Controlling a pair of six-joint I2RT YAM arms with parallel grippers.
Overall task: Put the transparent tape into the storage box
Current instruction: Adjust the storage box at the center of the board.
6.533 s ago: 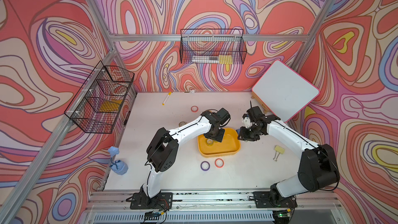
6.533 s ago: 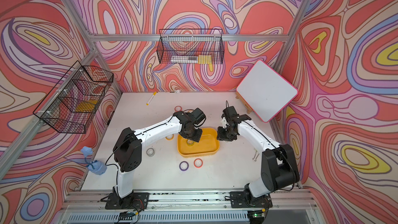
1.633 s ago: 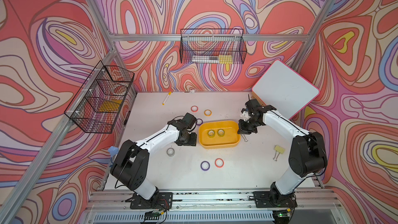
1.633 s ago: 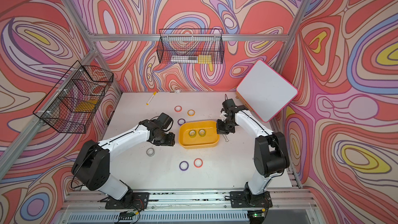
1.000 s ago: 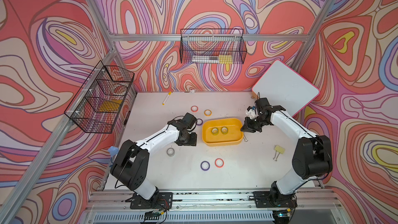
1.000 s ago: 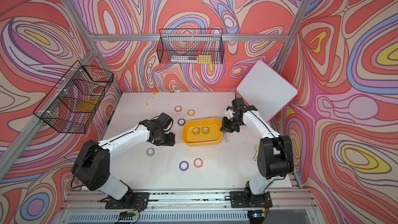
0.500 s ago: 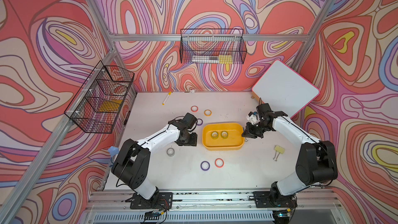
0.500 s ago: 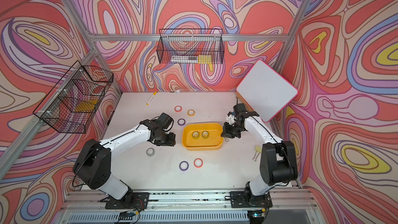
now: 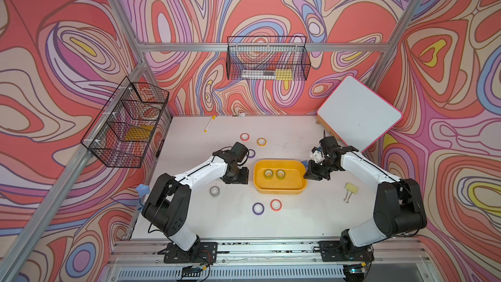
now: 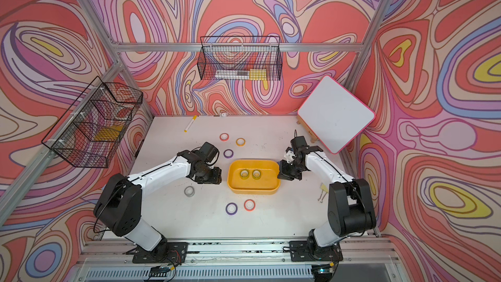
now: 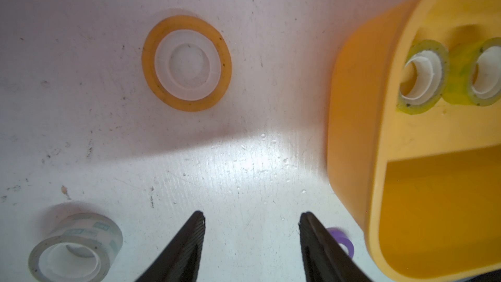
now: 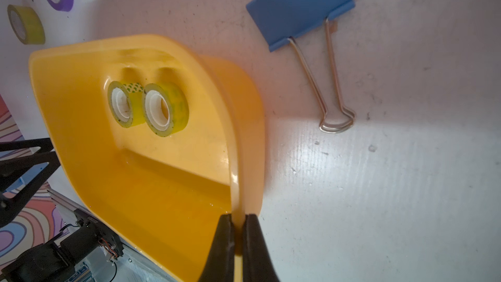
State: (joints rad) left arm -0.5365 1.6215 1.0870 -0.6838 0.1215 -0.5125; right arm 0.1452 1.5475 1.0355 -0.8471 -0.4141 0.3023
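Storage box (image 12: 162, 191) holds two transparent tape rolls (image 12: 165, 109) (right gripper (image 12: 238, 215) pinches its rim); third roll (image 11: 76, 248) on white desk (image 11: 244, 158); left gripper (image 11: 252, 217) spread.

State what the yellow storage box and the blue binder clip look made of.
The storage box: likely moulded plastic, glossy; smooth rounded walls with soft highlights. The blue binder clip: probably painted sheet metal, matte, with bare shiny wire handles.

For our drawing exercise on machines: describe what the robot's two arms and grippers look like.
The left arm and right arm have white shells, bulky black joints and thin black cables. The left gripper and right gripper have black tapering fingers.
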